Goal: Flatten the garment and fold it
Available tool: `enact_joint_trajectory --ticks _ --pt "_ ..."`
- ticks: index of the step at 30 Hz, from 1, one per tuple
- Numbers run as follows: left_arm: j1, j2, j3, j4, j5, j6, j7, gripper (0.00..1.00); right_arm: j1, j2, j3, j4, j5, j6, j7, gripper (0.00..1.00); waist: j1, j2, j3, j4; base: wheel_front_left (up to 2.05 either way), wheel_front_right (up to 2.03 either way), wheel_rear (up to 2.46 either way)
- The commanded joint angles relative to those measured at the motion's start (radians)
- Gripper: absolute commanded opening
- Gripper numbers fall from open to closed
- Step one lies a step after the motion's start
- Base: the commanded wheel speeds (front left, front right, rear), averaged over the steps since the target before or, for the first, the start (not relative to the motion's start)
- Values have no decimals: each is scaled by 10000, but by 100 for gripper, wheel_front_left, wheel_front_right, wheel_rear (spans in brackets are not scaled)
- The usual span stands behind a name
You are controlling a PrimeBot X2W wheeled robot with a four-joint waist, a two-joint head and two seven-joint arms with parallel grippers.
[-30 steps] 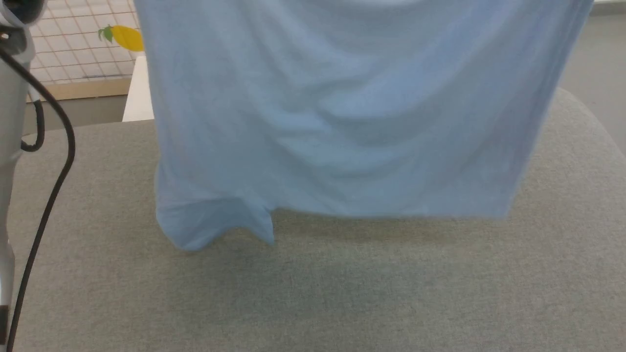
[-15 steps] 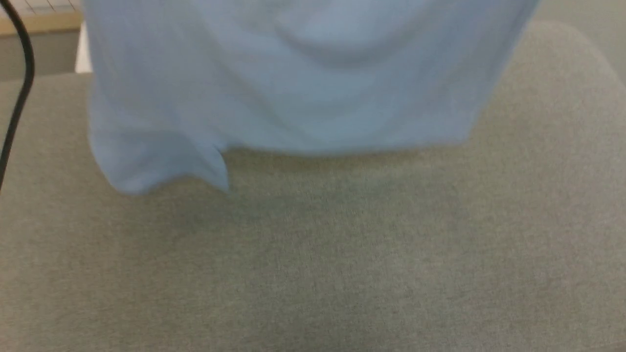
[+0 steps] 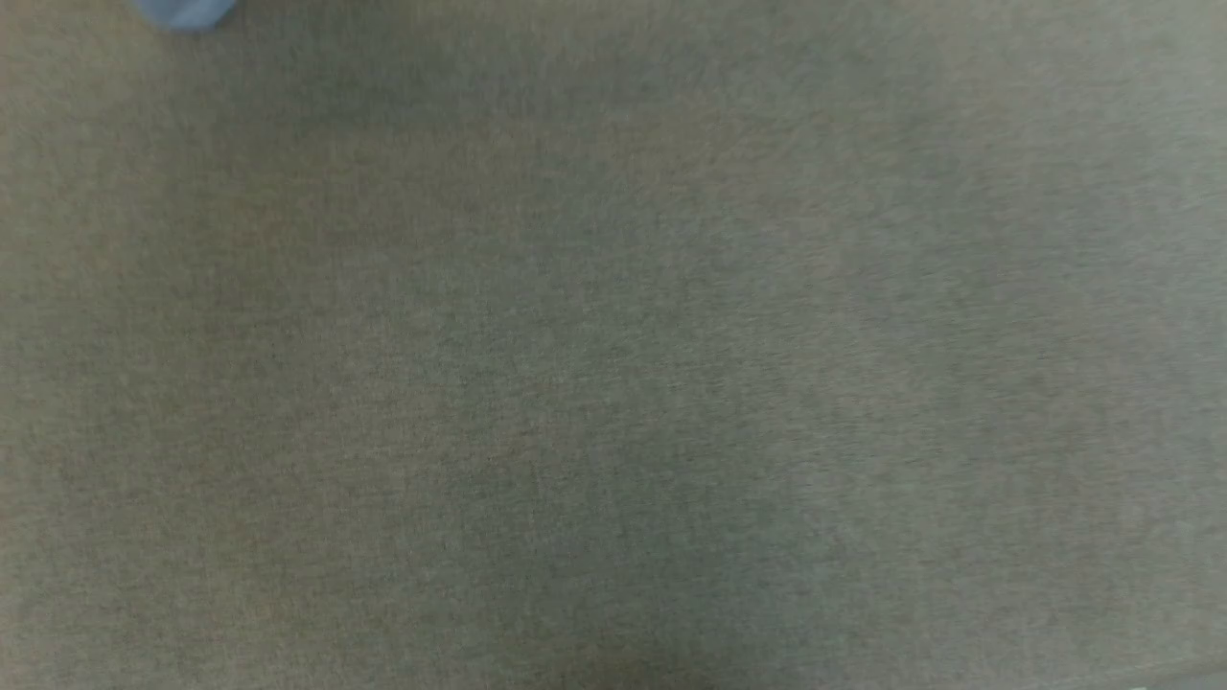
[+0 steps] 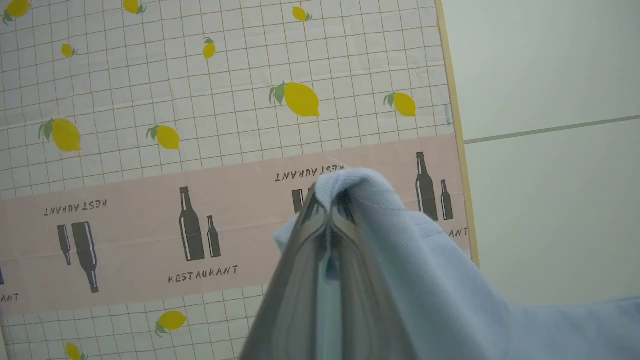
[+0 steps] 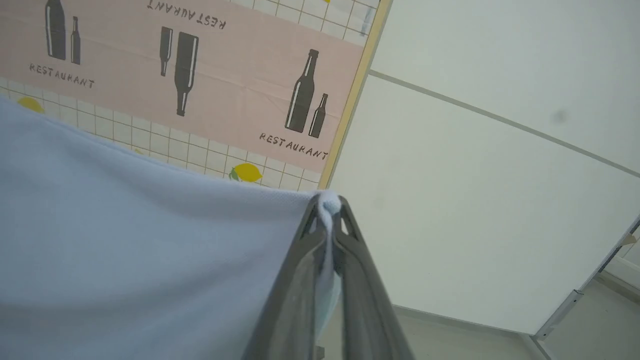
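Two long dark fingers of the left gripper (image 4: 329,225) are pressed together on a fold of the garment (image 4: 450,285), a light blue, soft, finely knit cotton T-shirt. The cloth caps the fingertips, and a strip of it shows in the slit between them. In the left wrist view the fabric falls from the tips toward 4 o'clock and runs out at the lower right corner. Behind it, from 9 to 12 o'clock, hangs a printed wall sheet (image 4: 200,125) with a white grid, yellow lemons and a pink band of dark bottles lettered RESTAURANT. At 3 o'clock stand plain white wall panels (image 4: 550,200).

The right gripper (image 5: 327,225) is likewise clamped on the garment (image 5: 125,250), with a small bunched tuft of cloth poking out at its tips. In the right wrist view the top edge of the cloth stretches fairly taut from there toward 9 o'clock, and the broad sheet of it covers the area from 7 to 9 o'clock. The printed wall sheet is at 11 o'clock, the panels run from 1 to 4 o'clock, and a strip of pale floor (image 5: 465,345) lies at 5 o'clock.

In the head view a small blurred scrap of the garment (image 3: 182,11) sits at the top edge toward 11 o'clock, over a grey-green woven fabric surface (image 3: 613,383). Whether it touches that surface cannot be told.
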Motion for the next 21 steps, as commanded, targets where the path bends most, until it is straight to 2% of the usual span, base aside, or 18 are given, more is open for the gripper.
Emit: enact_joint_trajectory --ticks 1,8,13,21 --pt "-154 -21 10 103 34 -78 -300 0 -201 -98 42 133 -121 -15 -288 0 -1 -1 1165 530 0 0 0" --pt "417 84 39 516 -246 -457 -1260 0 -256 -431 575 838 -137 -15 -1240 0 -1 -1 2135 887 0 0 0" --pt "1278 107 54 426 -583 -689 -1732 0 94 -694 1270 945 372 -15 -1643 0 -1 -1 2300 1052 0 0 0" --pt "3343 607 82 -868 -1221 -1048 -1856 0 1753 -1778 2154 -398 2138 -15 -2036 0 -1 -1 1853 1235 0 0 0"
